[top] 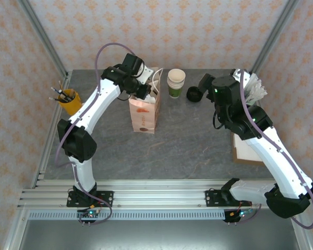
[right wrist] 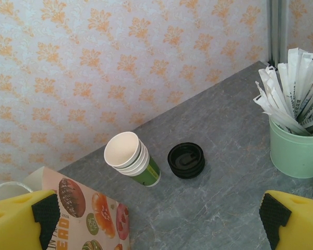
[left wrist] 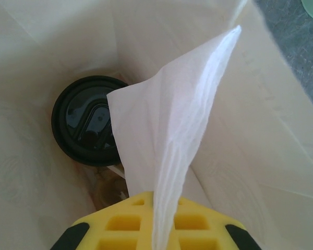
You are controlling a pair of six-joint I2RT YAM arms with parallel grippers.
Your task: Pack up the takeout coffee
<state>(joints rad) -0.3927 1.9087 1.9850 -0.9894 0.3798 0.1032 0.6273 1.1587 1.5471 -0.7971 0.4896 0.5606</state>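
**Left tool [left wrist: 155, 225] pinching a napkin [left wrist: 172, 130] over the bagged takeout coffee [left wrist: 86, 121]**

Yellow fingers of the left tool sit at the bottom edge of its wrist view, jaws narrow and closed on the lower end of the white napkin; the napkin fans upward inside the paper bag [left wrist: 36, 57]; down on the bag's floor stands the takeout coffee, black lid up; the napkin overlaps the lid's right edge in this view, though whether they touch I cannot tell.

Over on the other side, the right tool [right wrist: 159, 221] hangs wide and empty above the tabletop [right wrist: 224, 198], near the stack of green cups [right wrist: 131, 156], the spare lids [right wrist: 186, 160] and the mint cup of sticks [right wrist: 295, 148].

By my reading the cup is packed and adding the napkin is the step in hand; the next move calls for parting the jaws so the napkin drops beside the cup, then lifting straight out without snagging the bag's wall.
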